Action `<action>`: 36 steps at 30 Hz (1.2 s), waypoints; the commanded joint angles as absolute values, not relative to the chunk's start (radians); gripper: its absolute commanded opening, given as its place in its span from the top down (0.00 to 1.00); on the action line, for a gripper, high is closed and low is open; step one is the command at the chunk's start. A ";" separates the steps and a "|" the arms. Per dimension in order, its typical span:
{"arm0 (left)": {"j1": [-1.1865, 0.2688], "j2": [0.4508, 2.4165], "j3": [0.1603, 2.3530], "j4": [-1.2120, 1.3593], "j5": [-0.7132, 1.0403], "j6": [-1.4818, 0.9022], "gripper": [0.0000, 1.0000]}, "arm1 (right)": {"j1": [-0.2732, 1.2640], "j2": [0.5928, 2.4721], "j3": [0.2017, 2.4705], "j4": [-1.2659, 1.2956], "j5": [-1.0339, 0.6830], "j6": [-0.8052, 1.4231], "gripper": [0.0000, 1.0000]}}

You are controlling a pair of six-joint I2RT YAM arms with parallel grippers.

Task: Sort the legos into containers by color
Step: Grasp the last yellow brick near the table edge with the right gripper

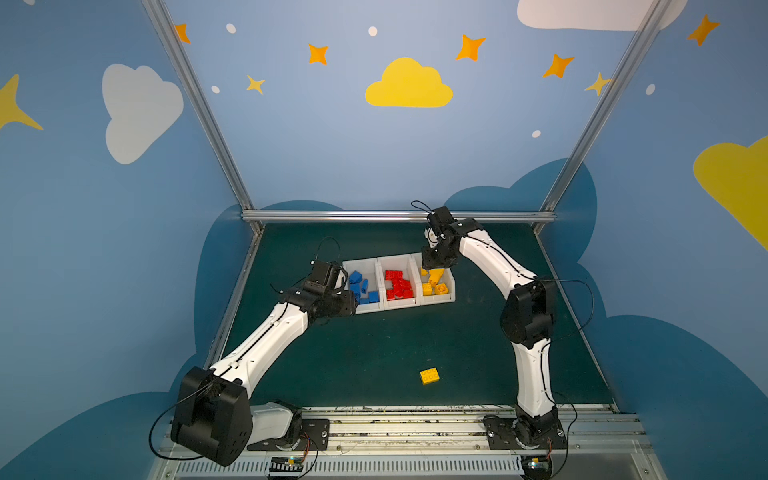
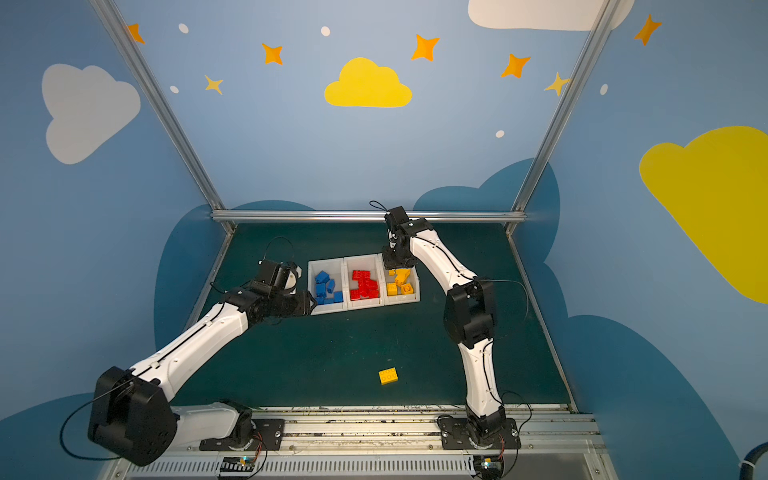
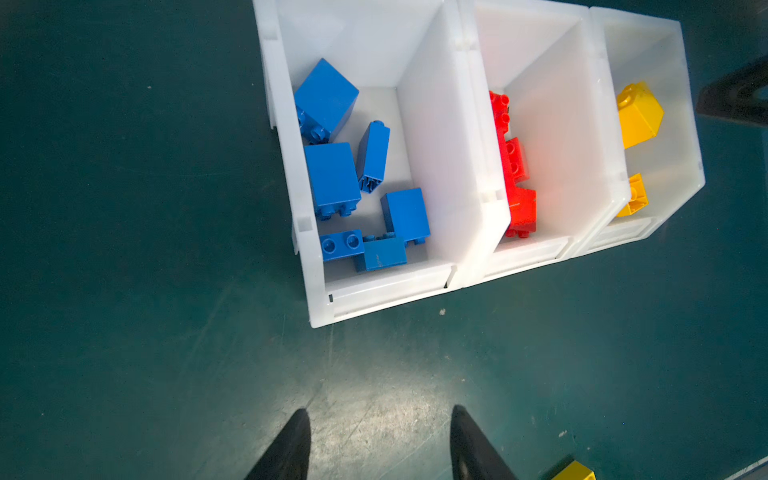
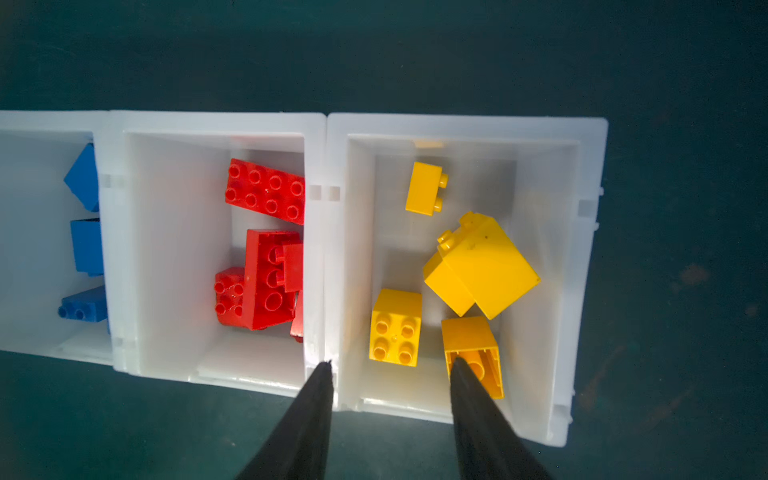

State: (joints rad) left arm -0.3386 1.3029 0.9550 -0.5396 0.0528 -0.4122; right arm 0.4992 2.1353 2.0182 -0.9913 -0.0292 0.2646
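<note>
While the left pincer [image 3: 379, 409] and right pincer [image 4: 391, 360] gape empty, one yellow brick [image 1: 429, 376] (five binned) lies loose.

The three bins [image 3: 449, 124] are seen as smooth, milky white plastic, slightly see-through. The blue bricks [image 3: 332, 178], red bricks [image 4: 266, 191] and yellow bricks [image 4: 486, 266] are shown as hard, glossy moulded plastic. The table top [image 3: 124, 270] is covered with a dark green matt sheet, scuffed and finely scratched. The frame rails [image 1: 395, 216] are made of dull silvery grooved metal. The arms [image 1: 266, 345] are clad in smooth white plastic, with matt black joints [image 1: 208, 415].
</note>
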 commanded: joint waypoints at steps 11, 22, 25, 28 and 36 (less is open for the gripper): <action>-0.335 1.302 0.956 -0.546 0.046 -0.411 0.45 | 0.588 1.824 1.614 -0.950 -0.022 0.290 0.48; -0.336 1.327 0.954 -0.543 0.045 -0.423 0.45 | 0.781 1.614 1.202 -0.877 -0.062 0.470 0.39; -0.335 1.333 0.954 -0.543 0.049 -0.425 0.44 | 0.844 1.603 1.151 -0.870 -0.056 0.527 0.34; -0.335 1.338 0.953 -0.541 0.053 -0.426 0.44 | 0.909 1.610 1.128 -0.871 -0.062 0.566 0.30; -0.336 1.335 0.940 -0.542 0.077 -0.416 0.44 | 1.029 1.663 1.099 -0.902 -0.066 0.626 0.23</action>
